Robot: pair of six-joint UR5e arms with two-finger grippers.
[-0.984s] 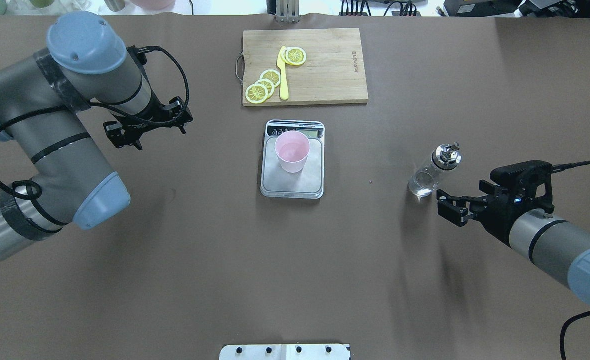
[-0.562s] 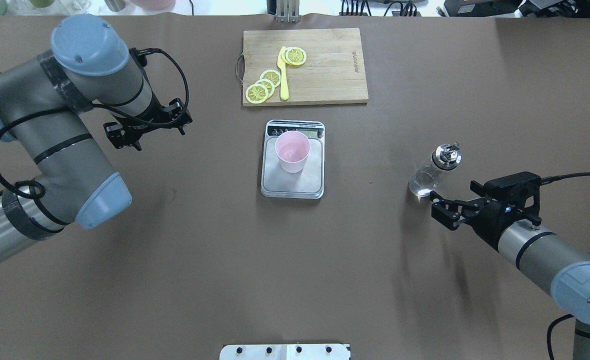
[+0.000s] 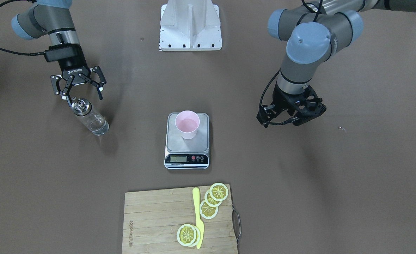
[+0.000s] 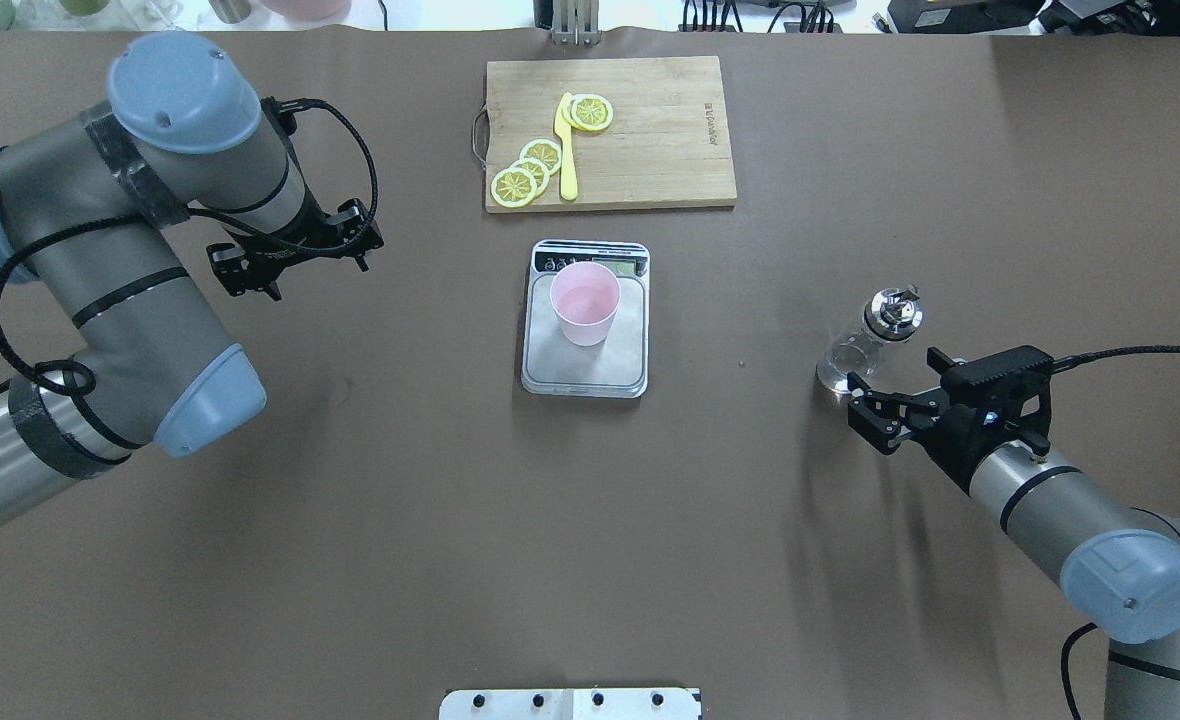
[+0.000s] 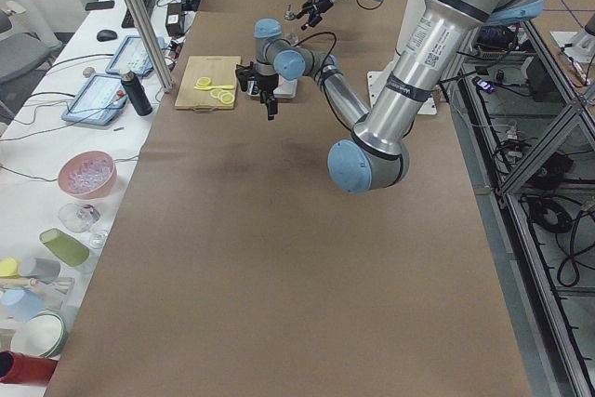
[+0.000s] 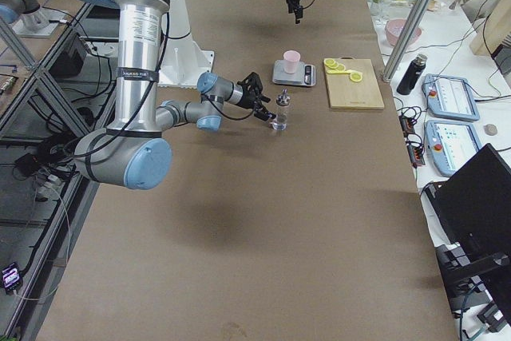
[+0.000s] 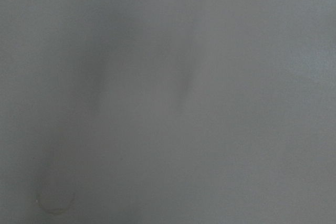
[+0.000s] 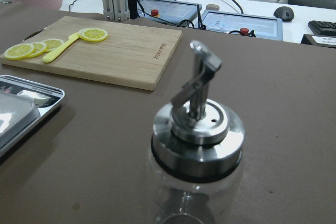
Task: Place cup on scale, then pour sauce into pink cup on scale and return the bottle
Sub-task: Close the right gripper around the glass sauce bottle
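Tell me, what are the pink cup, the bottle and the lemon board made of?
The cup looks like plastic: matte, pale pink, evenly coloured. The bottle seems to be clear glass, since the table shows through it; its cap looks like shiny metal, mirror-bright. The cutting board looks like wood, with pale grain stripes.

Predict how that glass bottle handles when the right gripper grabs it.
Probably slippery: the bottle is smooth clear glass. Likely tippy if nudged high: it stands upright, slim, with a heavy-looking metal pourer cap on top. Glass, so likely fragile if knocked over.
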